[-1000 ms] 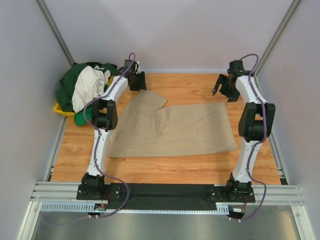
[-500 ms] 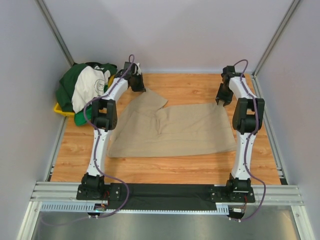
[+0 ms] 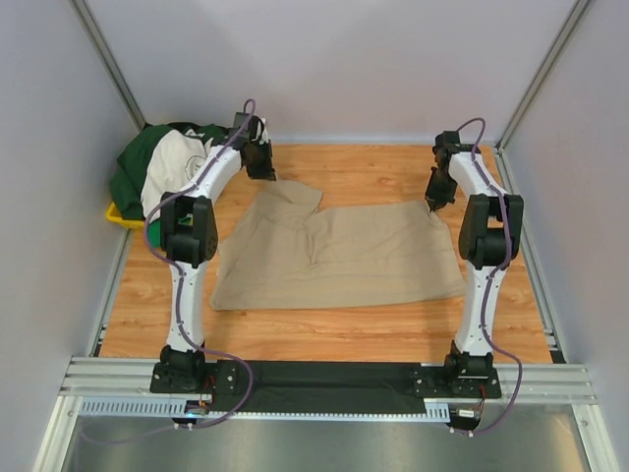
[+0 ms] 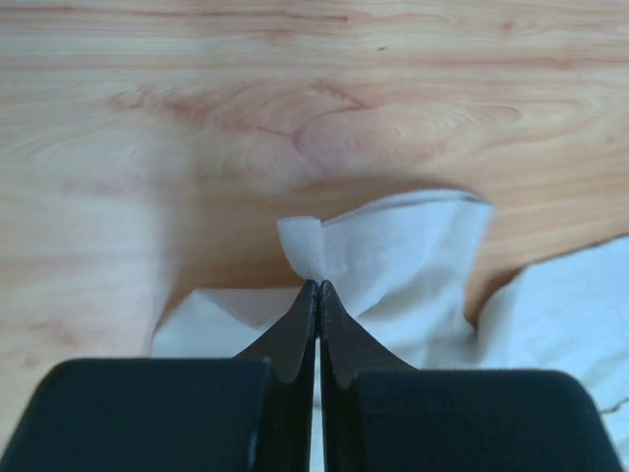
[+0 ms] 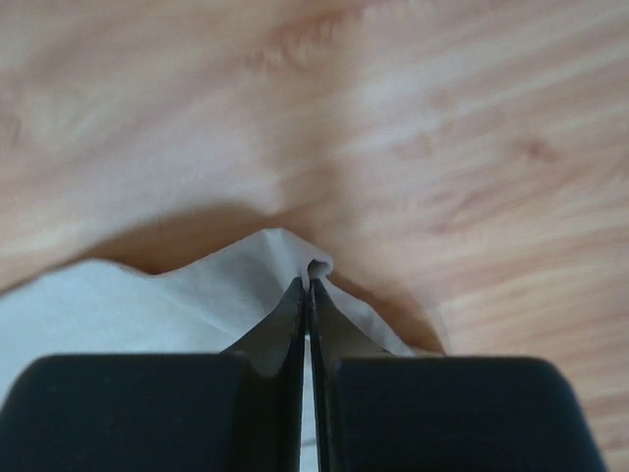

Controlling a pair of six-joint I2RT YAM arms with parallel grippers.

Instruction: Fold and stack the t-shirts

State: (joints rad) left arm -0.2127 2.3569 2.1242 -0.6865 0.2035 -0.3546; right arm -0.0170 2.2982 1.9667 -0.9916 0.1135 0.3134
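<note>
A tan t-shirt [image 3: 339, 256] lies spread flat on the wooden table. My left gripper [image 3: 261, 173] is shut on a pinch of its far left sleeve edge; in the left wrist view the cloth [image 4: 393, 261] bunches up at the closed tips [image 4: 316, 287]. At the far right corner my right gripper [image 3: 432, 202] is shut on the shirt's edge, and the right wrist view shows a small fold of cloth [image 5: 265, 270] pinched at the tips [image 5: 308, 283]. More t-shirts, dark green [image 3: 138, 157], cream-white [image 3: 169, 172] and bright green, lie heaped at the far left.
The heap of shirts sits on a yellow tray [image 3: 120, 217] at the table's far left corner. Grey walls close in the left, back and right sides. A metal rail [image 3: 334, 379] carries both arm bases at the near edge.
The right gripper came down onto the tan shirt's far edge and both grippers closed on it. The left one has drawn the sleeve corner slightly toward the far left.
</note>
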